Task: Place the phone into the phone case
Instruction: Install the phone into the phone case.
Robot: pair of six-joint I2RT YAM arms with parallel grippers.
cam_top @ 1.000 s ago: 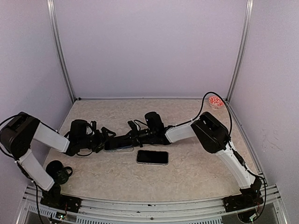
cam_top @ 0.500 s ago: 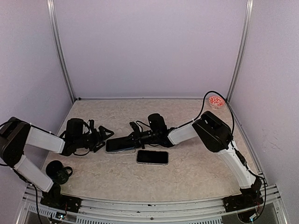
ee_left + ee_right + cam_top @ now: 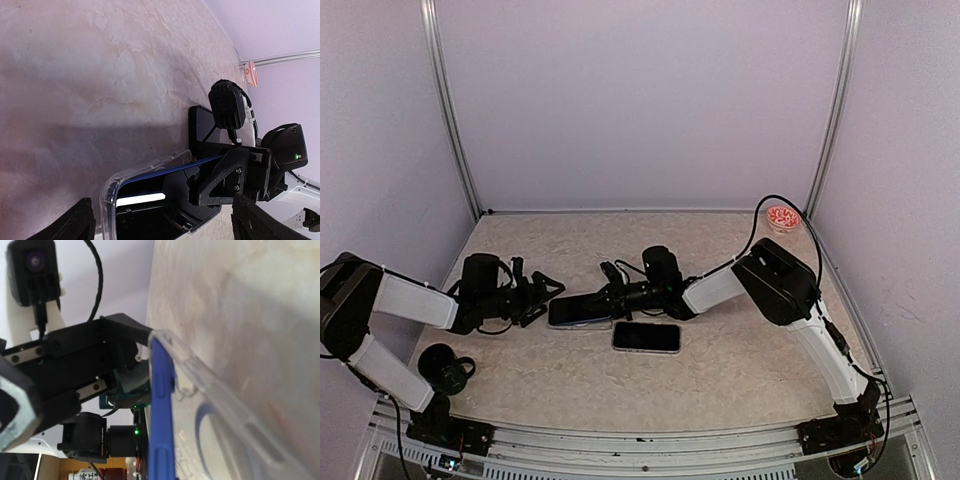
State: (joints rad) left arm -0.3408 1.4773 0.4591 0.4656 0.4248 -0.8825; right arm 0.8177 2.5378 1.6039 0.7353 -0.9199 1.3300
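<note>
Phone partly in the case (image 3: 161,405) is clamped by the right hand (image 3: 600,299); the left hand (image 3: 548,299) is spread apart just left of it.

Small red and white dish (image 3: 782,216) in the far right corner of the pale tabletop (image 3: 720,380). Black round thing (image 3: 442,366) near the front left edge.

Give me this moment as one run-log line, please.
state: blue phone angled in clear case | right gripper: shut on blue phone | left gripper: open beside case
</note>
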